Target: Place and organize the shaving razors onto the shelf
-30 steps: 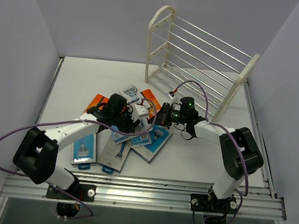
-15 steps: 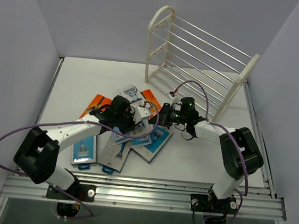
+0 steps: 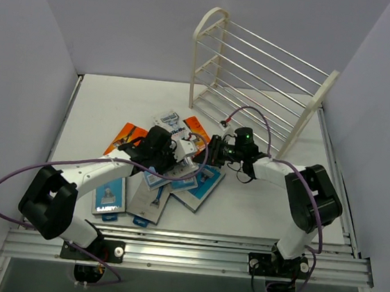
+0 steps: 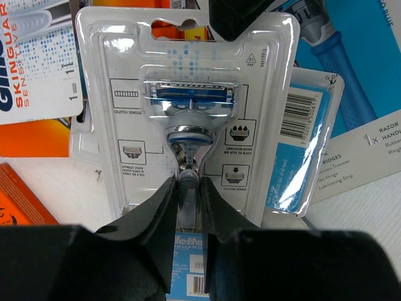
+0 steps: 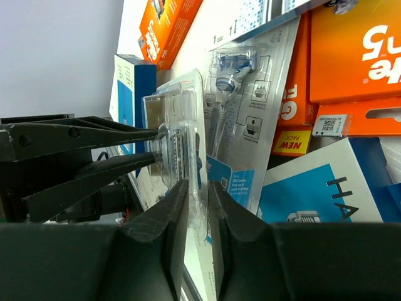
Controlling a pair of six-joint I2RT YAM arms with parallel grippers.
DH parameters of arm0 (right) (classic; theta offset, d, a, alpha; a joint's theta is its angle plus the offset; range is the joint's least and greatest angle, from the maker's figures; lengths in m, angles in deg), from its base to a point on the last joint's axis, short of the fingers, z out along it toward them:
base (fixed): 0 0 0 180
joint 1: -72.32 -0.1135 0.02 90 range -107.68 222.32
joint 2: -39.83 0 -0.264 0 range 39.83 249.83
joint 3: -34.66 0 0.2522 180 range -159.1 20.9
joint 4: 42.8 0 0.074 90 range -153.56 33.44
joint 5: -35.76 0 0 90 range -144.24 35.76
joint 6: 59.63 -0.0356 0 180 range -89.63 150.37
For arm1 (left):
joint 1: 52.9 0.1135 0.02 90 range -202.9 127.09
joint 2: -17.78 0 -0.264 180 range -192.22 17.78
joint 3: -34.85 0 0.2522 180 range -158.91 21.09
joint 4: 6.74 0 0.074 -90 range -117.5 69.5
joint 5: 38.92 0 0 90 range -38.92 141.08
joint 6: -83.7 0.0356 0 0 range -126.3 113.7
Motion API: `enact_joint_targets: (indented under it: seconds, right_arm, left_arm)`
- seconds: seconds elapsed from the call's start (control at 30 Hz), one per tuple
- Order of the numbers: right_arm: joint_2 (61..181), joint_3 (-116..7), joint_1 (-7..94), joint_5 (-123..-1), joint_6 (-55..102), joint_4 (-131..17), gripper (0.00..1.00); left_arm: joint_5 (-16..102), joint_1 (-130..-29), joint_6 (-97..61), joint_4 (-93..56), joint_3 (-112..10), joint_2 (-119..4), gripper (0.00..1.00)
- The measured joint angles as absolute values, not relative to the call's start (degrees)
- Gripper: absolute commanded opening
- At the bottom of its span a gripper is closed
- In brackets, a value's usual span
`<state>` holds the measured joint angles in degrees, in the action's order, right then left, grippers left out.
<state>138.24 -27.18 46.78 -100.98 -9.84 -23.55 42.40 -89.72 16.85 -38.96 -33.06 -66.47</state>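
The left hand [image 4: 188, 188] is clamped on a clear-fronted razor pack [image 4: 188, 125]. Its two fingers pinch the raised bubble over the razor handle, low on the card. The razor head lies across the upper half of the pack, blades facing the left wrist camera.

The right hand [image 5: 195, 200] meets the same pack from the opposite side. Its fingers [image 5: 156, 238] stand close together with the edge of the card in the narrow gap between them. Whether the pads press on the card cannot be told from the wrist view.

The pack sits between the two hands near the middle of the bench [image 3: 116, 103], over a loose pile of other razor packs [image 3: 109, 196] and orange boxes [image 3: 128, 135]. These lie flat and overlap one another.

The shelf [image 3: 195, 55] stands upright at the far right of the bench, apart from the held pack and the pile.
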Motion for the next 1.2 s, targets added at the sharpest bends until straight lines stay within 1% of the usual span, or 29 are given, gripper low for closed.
enact_joint_targets:
  seconds: [0.3, 0.43, 0.7, 0.93, 1.07, 1.2]
  right_arm:
    - [138.2, -27.2, 48.6, -101.1, -7.6, -26.6, 0.41]
    - [137.0, -27.3, 49.4, -100.3, -6.1, -29.4, 0.46]
    - [131.6, -27.4, 49.8, -96.9, -2.8, -34.2, 0.5]
    - [127.1, -26.7, 49.7, -94.0, -0.4, -36.9, 0.5]
    - [125.0, -24.7, 49.7, -92.7, 0.5, -38.1, 0.5]
    - [122.9, -22.1, 49.4, -91.3, 1.1, -39.2, 0.5]
  left_arm:
    - [44.2, -89.7, 16.6, -41.4, -33.5, -66.4, 0.02]
    - [45.4, -89.5, 16.4, -43.5, -34.8, -66.4, 0.02]
    - [45.8, -87.4, 12.2, -49.4, -42.0, -66.4, 0.02]
    - [46.7, -85.8, 6.2, -56.6, -52.6, -66.6, 0.02]
    - [48.2, -85.0, 3.3, -62.0, -63.5, -68.7, 0.02]
    - [50.0, -84.6, 1.4, -67.2, -80.3, -74.3, 0.02]
